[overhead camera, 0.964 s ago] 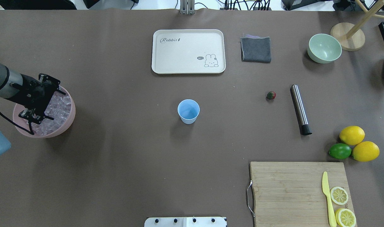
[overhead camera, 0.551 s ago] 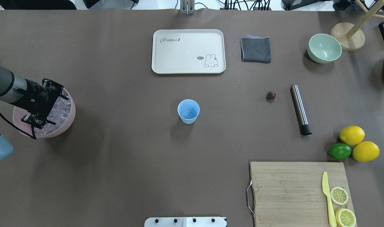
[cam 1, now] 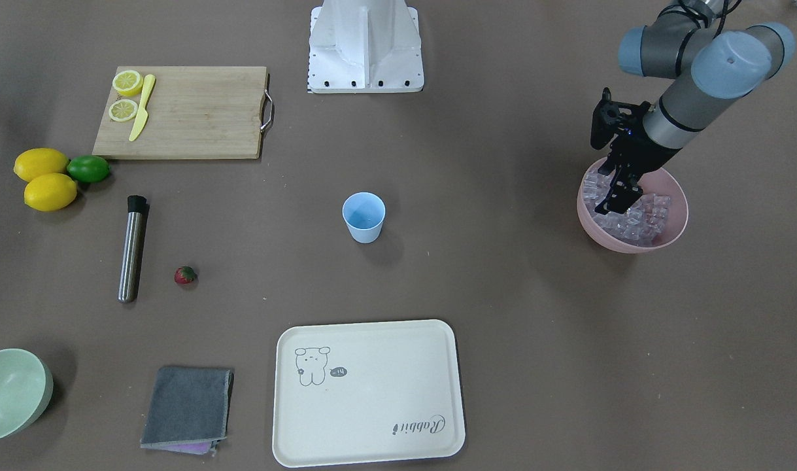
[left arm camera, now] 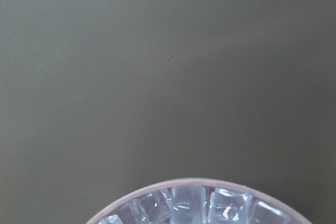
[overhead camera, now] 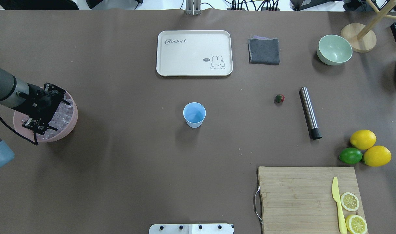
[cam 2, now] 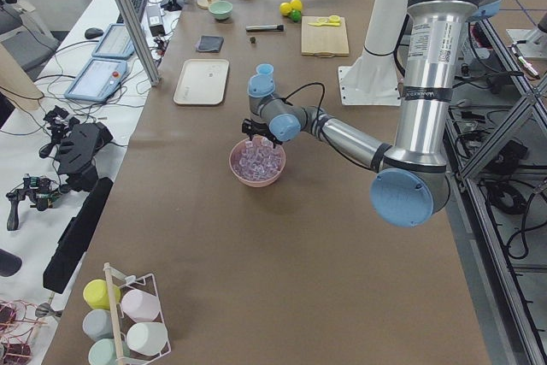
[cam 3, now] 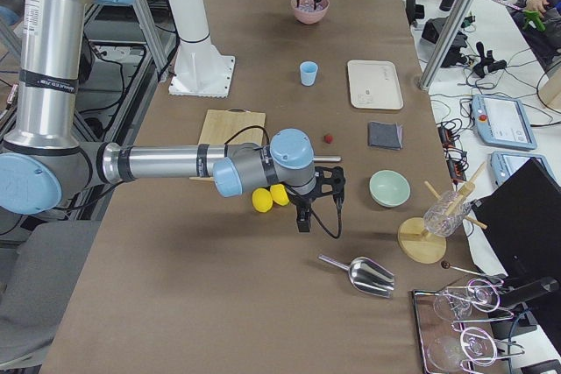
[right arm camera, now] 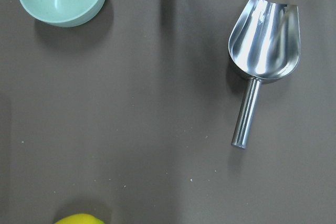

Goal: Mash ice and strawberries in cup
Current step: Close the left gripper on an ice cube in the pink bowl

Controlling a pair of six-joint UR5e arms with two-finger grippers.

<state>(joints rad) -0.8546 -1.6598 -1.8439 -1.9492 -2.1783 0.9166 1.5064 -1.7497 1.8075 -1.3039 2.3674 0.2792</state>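
The light blue cup (overhead camera: 194, 114) stands upright mid-table and looks empty. One red strawberry (overhead camera: 279, 98) lies on the table to its right, well apart from it. Ice (overhead camera: 65, 110) fills a pink bowl (overhead camera: 68, 126) at the table's left edge. My left gripper (overhead camera: 42, 112) points down into that bowl, open, with its fingers (cam 1: 620, 199) near the top of the ice. The left wrist view shows mostly bare table, with the bowl's rim and some ice (left arm camera: 184, 205) at the bottom edge. My right gripper (cam 3: 304, 221) shows only in the exterior right view, hovering beyond the lemons. It is open.
A steel muddler (overhead camera: 310, 112) lies right of the strawberry. A cream tray (overhead camera: 194, 35), a grey cloth (overhead camera: 264, 51) and a pale green bowl (overhead camera: 334, 49) line the far side. Two lemons, a lime (overhead camera: 350, 156) and a cutting board (overhead camera: 295, 195) sit near right. A metal scoop (right arm camera: 265, 40) lies under the right wrist.
My left gripper has sunk lower into the pink bowl, drifting slightly toward the robot's side. Cup, strawberry and everything else stay put.
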